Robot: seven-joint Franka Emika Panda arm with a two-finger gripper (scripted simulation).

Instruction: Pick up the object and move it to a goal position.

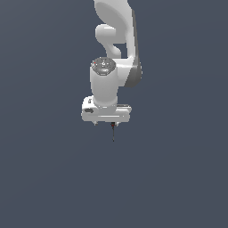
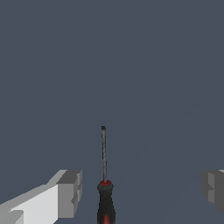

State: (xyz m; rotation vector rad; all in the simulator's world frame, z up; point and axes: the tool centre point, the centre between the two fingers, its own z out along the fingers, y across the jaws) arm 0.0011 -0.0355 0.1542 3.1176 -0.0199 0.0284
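Screwdriver-like object (image 2: 104, 175) — thin dark grey shaft, black-and-red handle — sits between the gripper (image 2: 142, 190) fingers (image 2: 70, 192), which stand wide apart and touch it on neither side. In the exterior view the object (image 1: 113, 131) shows just below the white gripper (image 1: 106, 122). Beyond, plain grey-blue surface (image 1: 178, 178).

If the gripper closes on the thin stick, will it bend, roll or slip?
The stick looks like a small screwdriver with a straight shaft, so it is probably stiff. Its round black and red handle might roll if pushed. The gripper is open, with fingers far apart, so such a thin thing may slip or turn.
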